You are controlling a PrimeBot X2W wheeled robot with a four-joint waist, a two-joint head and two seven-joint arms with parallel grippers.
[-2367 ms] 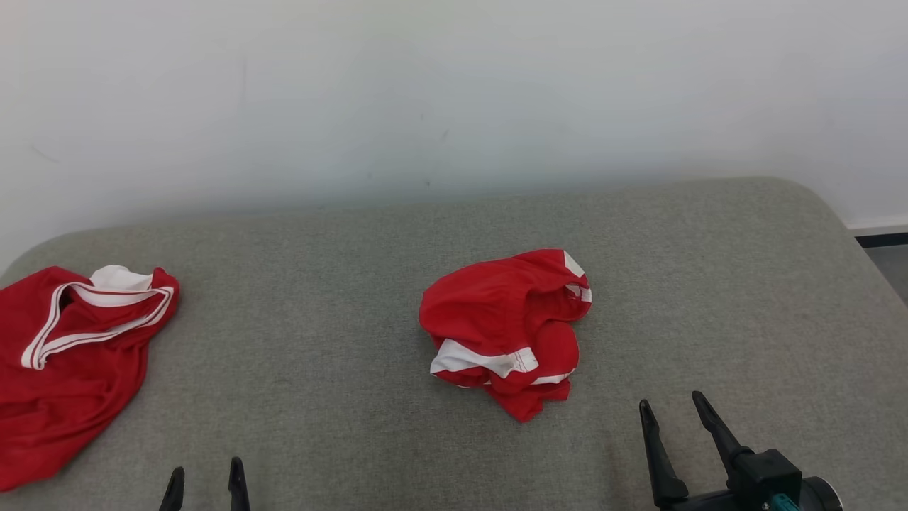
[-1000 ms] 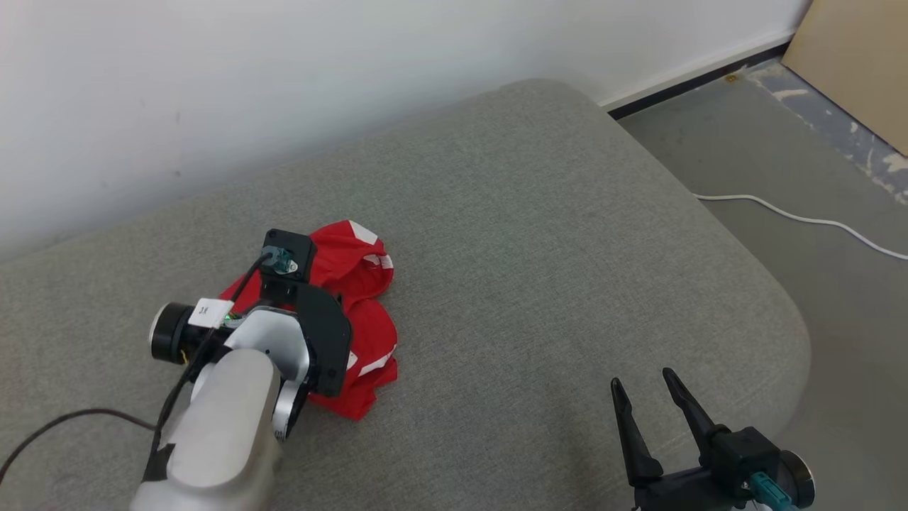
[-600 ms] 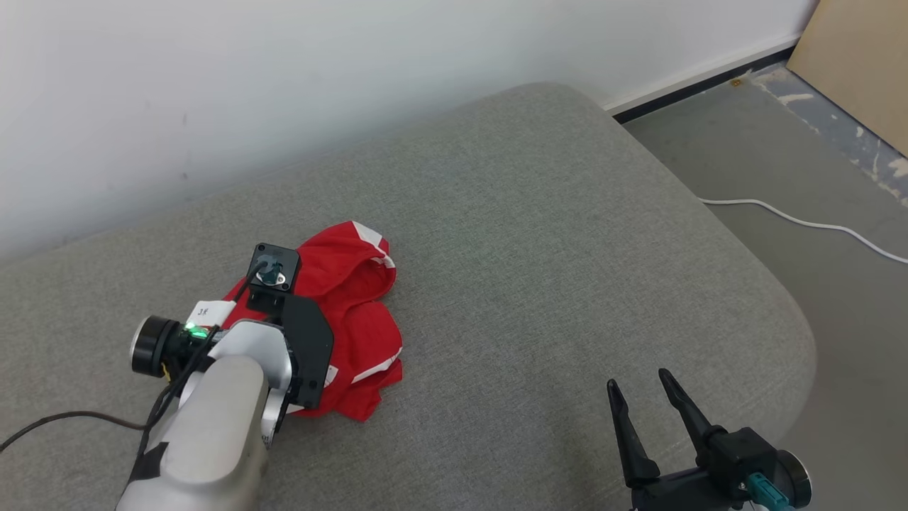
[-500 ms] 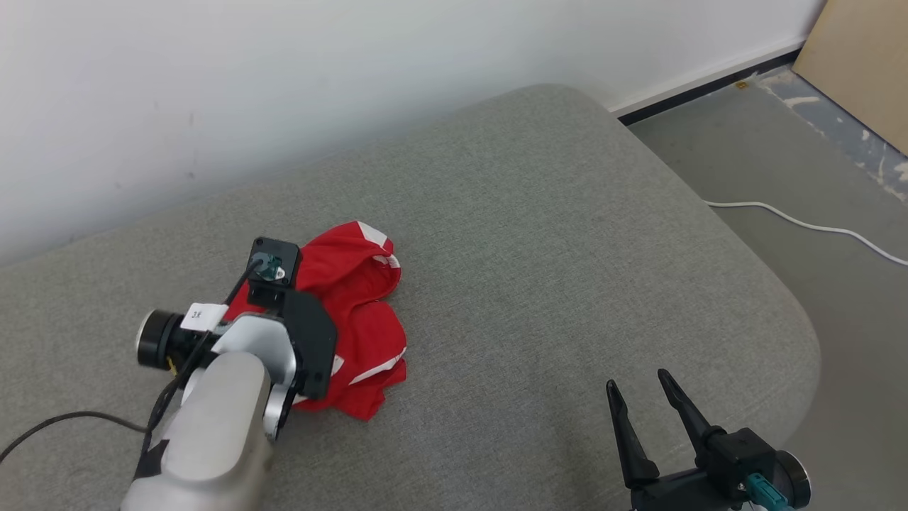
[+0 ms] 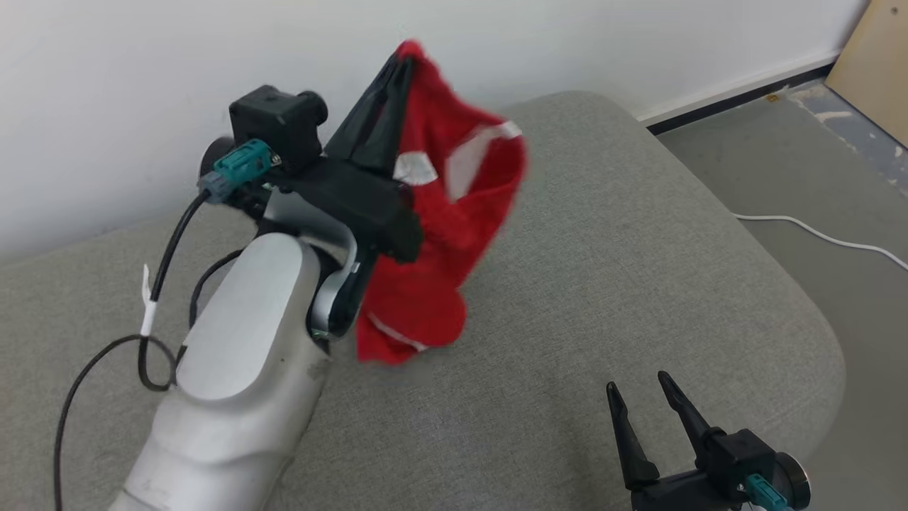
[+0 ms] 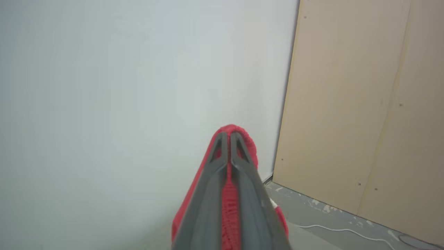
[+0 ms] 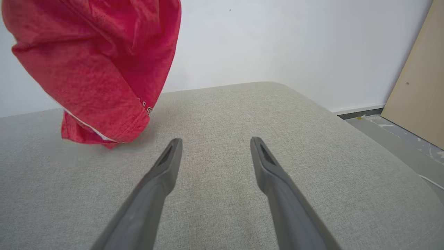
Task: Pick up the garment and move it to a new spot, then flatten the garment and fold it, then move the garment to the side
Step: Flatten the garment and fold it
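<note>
A red garment with white trim (image 5: 440, 234) hangs in the air above the grey cushioned surface (image 5: 603, 270), its lowest fold close to the fabric. My left gripper (image 5: 397, 67) is shut on its top edge, fingers pointing up toward the wall. Red cloth (image 6: 229, 198) is pinched between the shut fingers in the left wrist view. In the right wrist view the garment (image 7: 100, 73) hangs at the upper left. My right gripper (image 5: 642, 401) stands open and holds nothing near the front right of the surface; its fingers (image 7: 166, 163) are spread apart.
The surface's rounded right edge (image 5: 816, 326) drops to a grey floor with a white cable (image 5: 816, 231). A tan board (image 5: 876, 64) leans at the far right. A white wall (image 5: 142, 85) runs behind the surface.
My left gripper has lifted the garment off the surface and raised it toward the wall. The right gripper has moved a little to the right. The head camera turned right after the first frame.
</note>
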